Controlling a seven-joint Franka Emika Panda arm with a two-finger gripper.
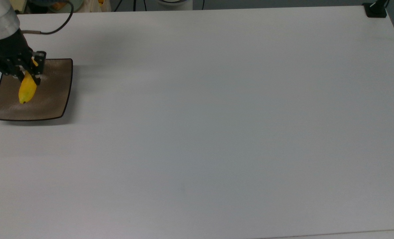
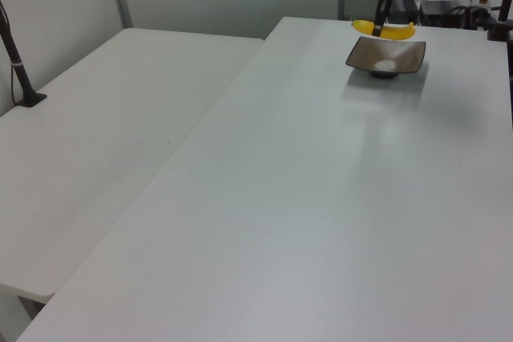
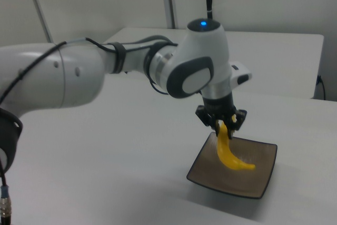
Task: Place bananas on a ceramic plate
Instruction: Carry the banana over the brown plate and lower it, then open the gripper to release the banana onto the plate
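The black two-finger pincer (image 1: 29, 73) is clamped around the middle of the curved bright-yellow banana (image 1: 26, 91), which hangs over the square glossy taupe-brown ceramic plate (image 1: 52, 99) at the top view's left edge of the white bench (image 1: 216, 132); whether it touches the plate I cannot tell. In the right view the banana (image 3: 229, 154) droops from the pincer (image 3: 221, 124) over the plate (image 3: 260, 180). I judge it light, smooth and easily bruised, best held gently near the thicker middle. The plate looks hard and breakable. No readable writing or labels
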